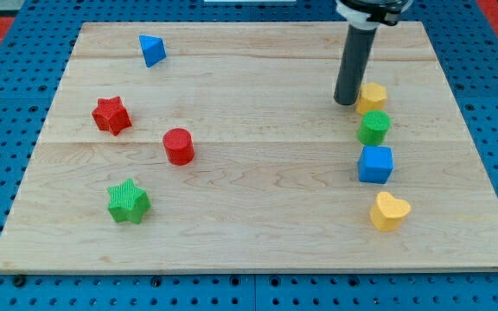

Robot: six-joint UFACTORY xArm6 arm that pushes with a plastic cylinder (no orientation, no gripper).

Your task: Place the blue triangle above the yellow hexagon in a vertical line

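Tip (346,103) sits right beside your yellow hexagon (371,97), upper right, gripping nothing. Blue triangle (151,50) waits far off, upper left. Green cylinder (373,128) crowds just below the hexagon; blue cube (375,164) lower.

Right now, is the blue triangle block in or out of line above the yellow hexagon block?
Out: the blue triangle block sits at the view's top left, the yellow hexagon block at right beside my tip.

The bench (258,186) centre is left open. The right side is blocked by a column: yellow hexagon (372,96), green cylinder (373,127), blue cube (375,164), yellow heart (389,211).
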